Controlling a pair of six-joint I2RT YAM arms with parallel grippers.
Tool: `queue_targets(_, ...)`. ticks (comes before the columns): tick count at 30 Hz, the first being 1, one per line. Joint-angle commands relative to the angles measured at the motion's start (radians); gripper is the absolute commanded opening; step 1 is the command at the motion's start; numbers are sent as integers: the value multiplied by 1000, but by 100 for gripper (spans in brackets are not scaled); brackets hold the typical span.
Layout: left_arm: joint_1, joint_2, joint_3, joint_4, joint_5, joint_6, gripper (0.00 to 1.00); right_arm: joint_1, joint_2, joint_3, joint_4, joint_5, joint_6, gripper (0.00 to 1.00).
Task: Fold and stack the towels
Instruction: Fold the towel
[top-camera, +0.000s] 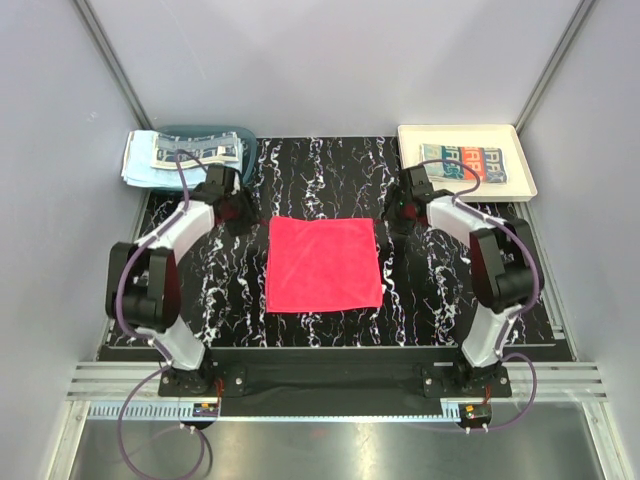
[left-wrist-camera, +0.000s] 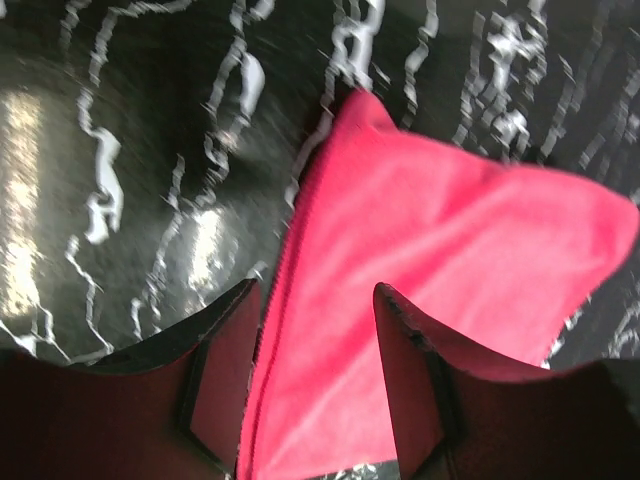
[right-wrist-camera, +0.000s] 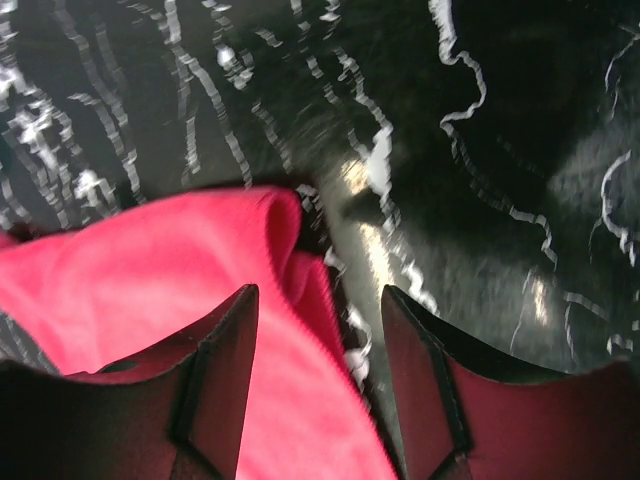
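Clearly the red-pink towel (top-camera: 322, 263) is light, limp cloth: it lies spread nearly square in the middle of the counter (top-camera: 420, 290), and it will drape and sag from wherever it is lifted. It has no stiffness to carry a fold, so a one-point hold would likely let it bunch. The far corners look the best places to pinch, both together. The left end effector (left-wrist-camera: 316, 300) hangs over the far-left corner with its jaws spread and nothing between them but cloth lying below. The right end effector (right-wrist-camera: 320, 300) is likewise parted and empty above the far-right corner, where the hem stands up in a small ridge that should be easy to catch. More towels (top-camera: 165, 155) are heaped at the basket (top-camera: 215, 130), and folded ones (top-camera: 468, 162) lie in the tray (top-camera: 450, 135).
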Motion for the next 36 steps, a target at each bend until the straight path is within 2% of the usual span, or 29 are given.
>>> queue_targets(1, 19, 79, 135, 49, -17, 2, 54, -23, 62, 75, 26, -62, -12, 58)
queue_targets(9, 34, 264, 201, 121, 90, -47, 52, -55, 145, 111, 75, -160, 60, 54)
queue_targets(15, 36, 324, 186, 207, 162, -92, 50, -66, 174, 101, 132, -204, 120, 54)
queue_targets(26, 42, 343, 160, 255, 198, -126, 49, -87, 148, 45, 197, -203, 185, 50)
queue_targets(36, 53, 352, 183, 233, 195, -123, 47, -89, 129, 28, 206, -197, 205, 47)
